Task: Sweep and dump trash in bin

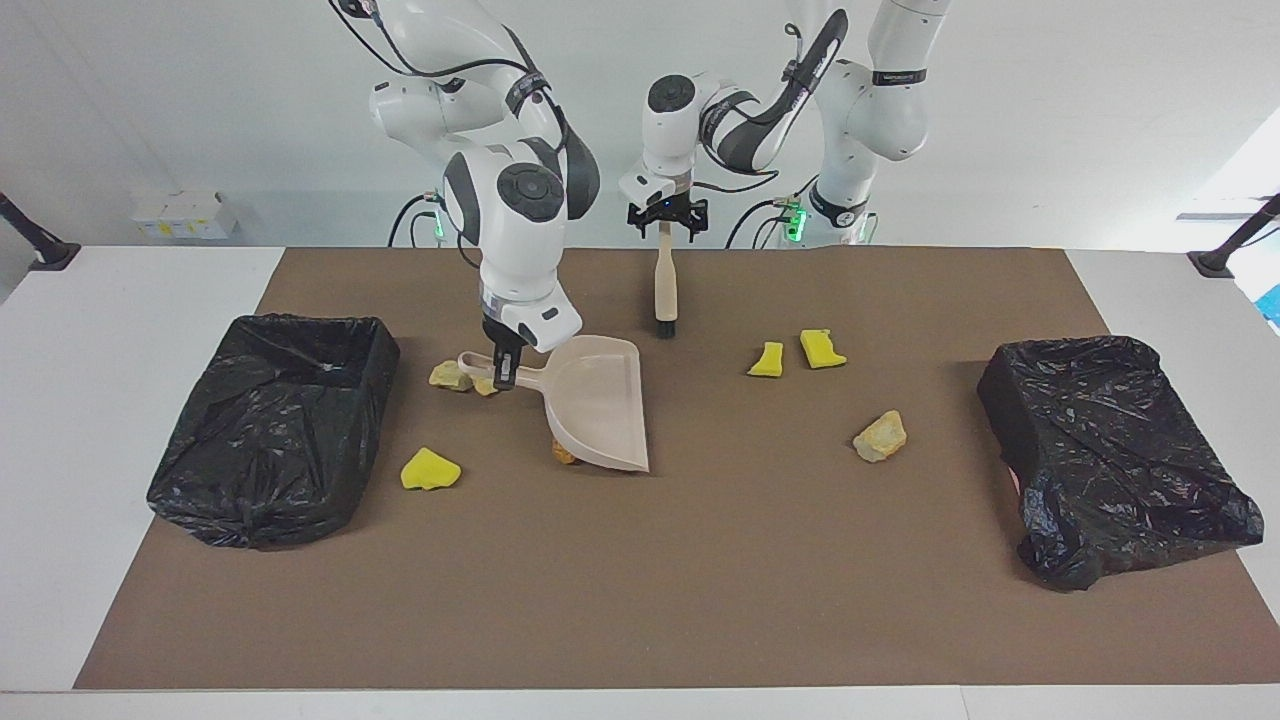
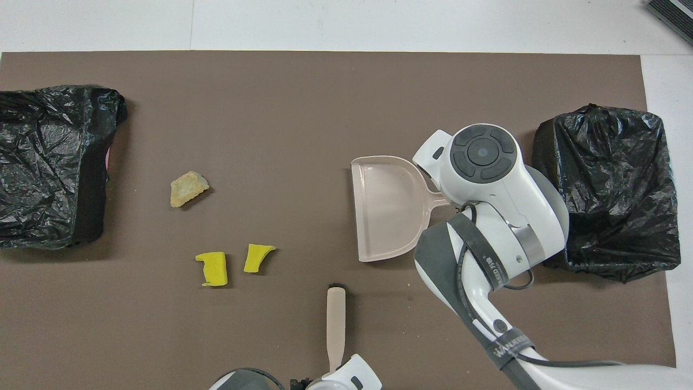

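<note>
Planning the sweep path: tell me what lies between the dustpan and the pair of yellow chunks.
Only bare brown mat lies between the dustpan and the pair of yellow chunks; the overhead view shows it best.

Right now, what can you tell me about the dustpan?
The dustpan is pale beige and looks like plastic: a wide flat scoop with low raised walls and a thin handle with a loop at its end. The right gripper is shut on the handle. The scoop looks empty. Its open edge points toward the left arm's end of the table. An orange-brown chunk peeks out from under its outer edge.
</note>
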Available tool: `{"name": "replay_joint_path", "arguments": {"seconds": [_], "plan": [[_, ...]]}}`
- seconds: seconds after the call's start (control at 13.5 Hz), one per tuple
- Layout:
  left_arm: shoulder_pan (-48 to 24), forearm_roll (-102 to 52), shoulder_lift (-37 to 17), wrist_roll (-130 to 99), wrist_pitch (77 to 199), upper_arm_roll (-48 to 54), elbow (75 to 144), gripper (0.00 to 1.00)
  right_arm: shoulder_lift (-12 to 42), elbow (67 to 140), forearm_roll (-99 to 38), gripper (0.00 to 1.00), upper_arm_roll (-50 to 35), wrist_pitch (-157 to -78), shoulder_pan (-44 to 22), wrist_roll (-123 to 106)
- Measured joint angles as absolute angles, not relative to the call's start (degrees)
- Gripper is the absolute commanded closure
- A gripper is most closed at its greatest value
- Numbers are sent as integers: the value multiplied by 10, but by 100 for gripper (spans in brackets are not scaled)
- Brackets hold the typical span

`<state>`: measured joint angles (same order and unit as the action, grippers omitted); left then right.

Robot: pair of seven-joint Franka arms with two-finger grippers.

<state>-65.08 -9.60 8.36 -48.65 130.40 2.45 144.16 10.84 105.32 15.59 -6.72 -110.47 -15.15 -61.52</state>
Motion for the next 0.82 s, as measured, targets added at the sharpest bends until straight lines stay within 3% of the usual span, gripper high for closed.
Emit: {"name": "replay_joint_path", "arguments": {"seconds": [0.15, 0.22, 0.3, 0.37, 0.59, 0.82], "plan": [[-655, -96, 82, -486, 1307, 24, 1440, 2, 108, 1054, 156, 100, -67, -1105, -152, -613], [-655, -96, 82, -486, 1307, 23, 1439, 14, 108, 1054, 156, 100, -67, -1105, -152, -613], [-655, -96, 82, -486, 1307, 22, 1438, 33, 108, 1055, 156, 100, -67, -1105, -152, -613], [-655, -96, 82, -486, 1307, 21, 1438, 64, 108, 1054, 156, 100, -67, -1105, -152, -613], [-655, -96, 82, -486, 1307, 21, 1437, 100, 108, 1054, 156, 100, -67, -1105, -155, -611], [-655, -96, 84, -484, 1299, 18, 1431, 100, 108, 1053, 156, 100, -67, -1105, -160, -596]]}}
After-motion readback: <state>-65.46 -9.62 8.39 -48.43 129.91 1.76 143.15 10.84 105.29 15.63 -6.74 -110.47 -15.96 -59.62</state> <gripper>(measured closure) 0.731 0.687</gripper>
